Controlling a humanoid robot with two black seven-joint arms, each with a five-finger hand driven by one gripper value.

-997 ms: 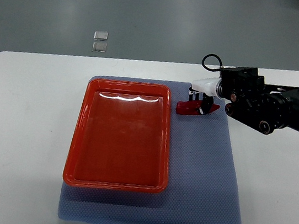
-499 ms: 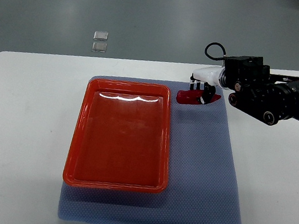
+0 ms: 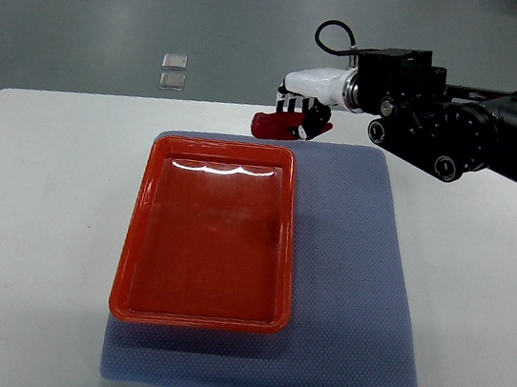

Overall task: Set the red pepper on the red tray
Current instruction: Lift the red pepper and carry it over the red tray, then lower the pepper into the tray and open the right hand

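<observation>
Gripping the pepper (image 3: pixel 276 127) in curled fingers (image 3: pixel 290 107), the right hand (image 3: pixel 302 103) holds it in the air just beyond the far edge of the tray (image 3: pixel 133 234), near the tray's far right corner. The pepper is dark red, lies roughly level and points its free end toward the picture's left. The hand is white with dark fingers, and it joins a bulky black arm (image 3: pixel 459 135) that comes in from the right edge, with a black cable loop (image 3: pixel 334 33) standing up over the wrist. The tray is a red rectangle with nothing in it, its bottom catching a band of glare along the far side. It sits on the left part of a blue-grey mat (image 3: pixel 360 294), which lies on a white table (image 3: pixel 33 220). Two small clear squares (image 3: pixel 173 71) lie on the grey floor (image 3: pixel 120 11) beyond the table. No left arm shows.
</observation>
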